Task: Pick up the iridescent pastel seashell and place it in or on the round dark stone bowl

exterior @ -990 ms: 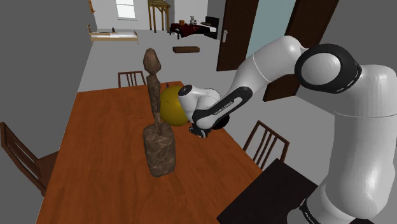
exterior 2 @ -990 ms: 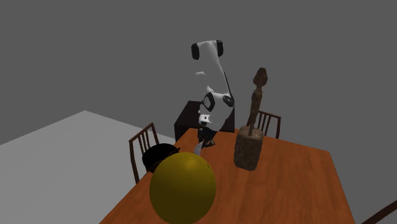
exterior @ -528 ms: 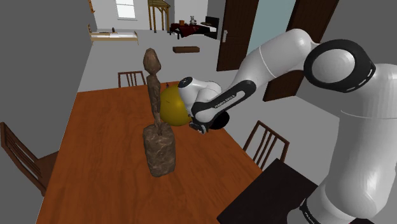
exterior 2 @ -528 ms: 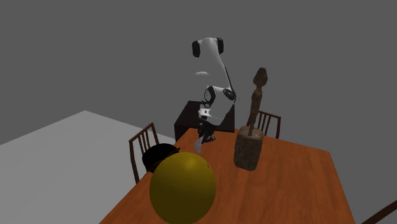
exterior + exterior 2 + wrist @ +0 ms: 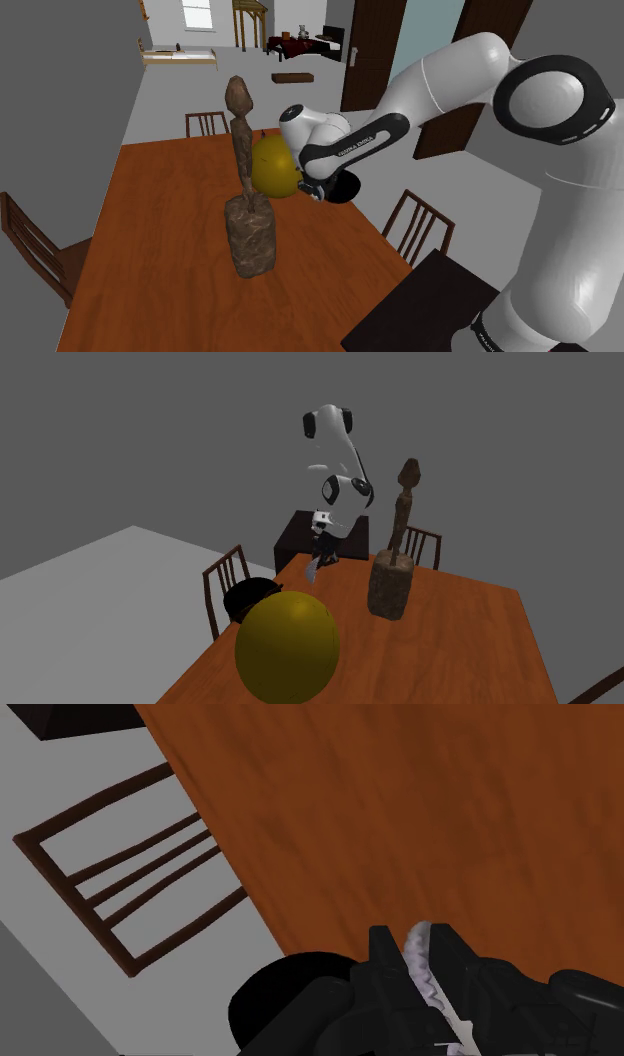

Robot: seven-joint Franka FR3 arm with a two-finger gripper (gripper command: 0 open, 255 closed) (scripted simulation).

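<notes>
Here our gripper (image 5: 413,942) clamps narrowly on the shell (image 5: 430,986).
We hold it over the table (image 5: 450,804), dark bowl (image 5: 280,1004) at the edge; a yellow ball (image 5: 270,168) and statue (image 5: 250,230) stand near.

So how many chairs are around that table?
3 in the shoulder view: far chair at the table end, left chair, right chair by the stand. Others may be hidden.
</notes>
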